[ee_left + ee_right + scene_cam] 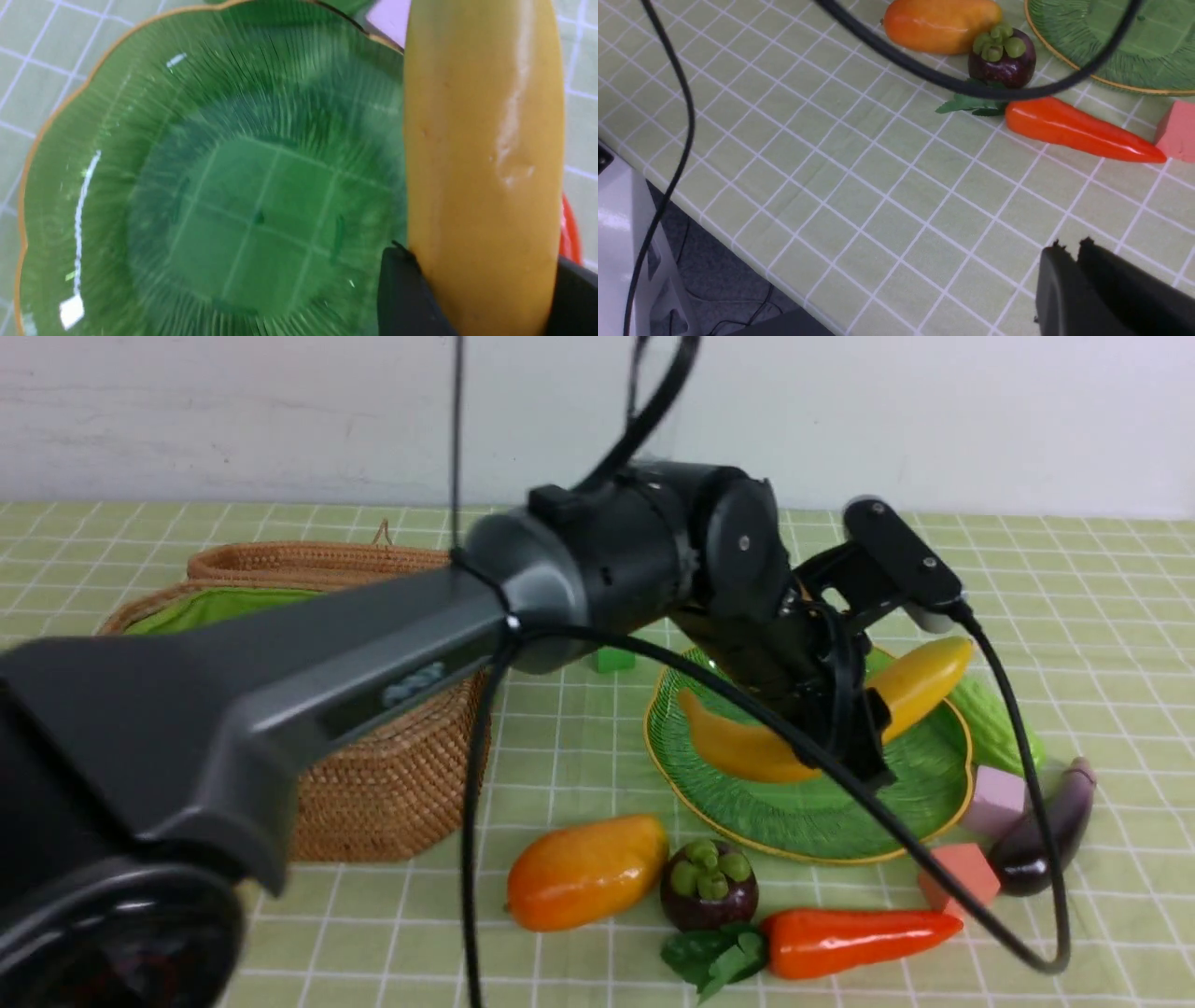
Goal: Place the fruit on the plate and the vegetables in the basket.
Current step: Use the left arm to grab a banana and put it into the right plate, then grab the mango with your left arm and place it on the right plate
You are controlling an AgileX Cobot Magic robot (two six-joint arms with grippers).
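Observation:
My left gripper [851, 733] is shut on the yellow banana [738, 747], holding it low over the green plate [840, 817]. The left wrist view shows the banana [481, 140] between the black fingers [402, 289] beside the plate's centre [210, 186]. The mango [586, 871], mangosteen [709, 885] and carrot [859, 941] lie in front of the plate. The eggplant [1046, 831] and light green gourd [994, 719] lie to its right. The basket [383, 784] stands at the left. My right gripper [1070, 245] is shut and empty above the cloth, apart from the carrot [1083, 130].
A lilac cube [997, 798] and a red cube [962, 873] sit between the plate and the eggplant. A green cube [614, 660] lies left of the plate. The left arm's cable [934, 859] hangs over the plate. The table's front edge [738, 242] is near the right gripper.

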